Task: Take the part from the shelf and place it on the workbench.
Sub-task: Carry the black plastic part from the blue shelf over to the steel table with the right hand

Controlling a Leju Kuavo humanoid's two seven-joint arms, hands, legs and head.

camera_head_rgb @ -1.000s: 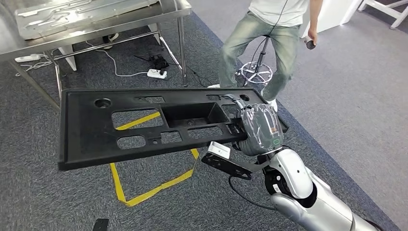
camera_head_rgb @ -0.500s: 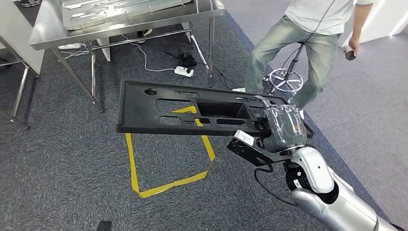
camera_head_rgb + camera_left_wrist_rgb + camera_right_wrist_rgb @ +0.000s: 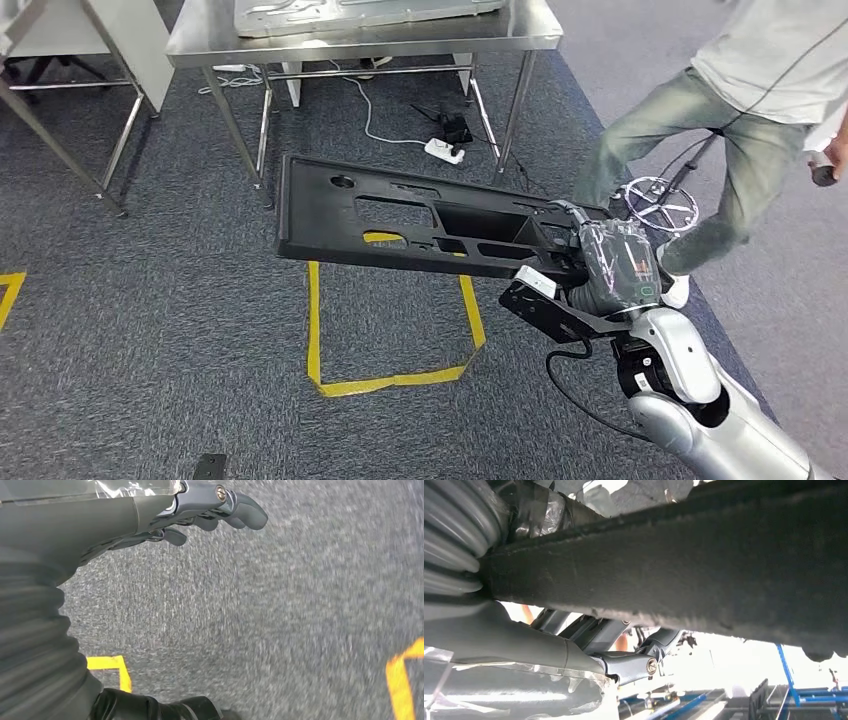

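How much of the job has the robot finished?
Done: the black plastic panel is off the shelf. In hand: the right hand grips one end of it and carries it above the carpet, while the left hand hangs holding nothing. Left: setting it on the steel workbench ahead, where a metal part already lies.

You have a steel surface (image 3: 400, 42) ahead, a grey metal panel (image 3: 360, 12) lying on it. Below it: grey carpet floor (image 3: 150, 330) with yellow tape outline (image 3: 390, 380), a white power strip (image 3: 443, 151), cables.
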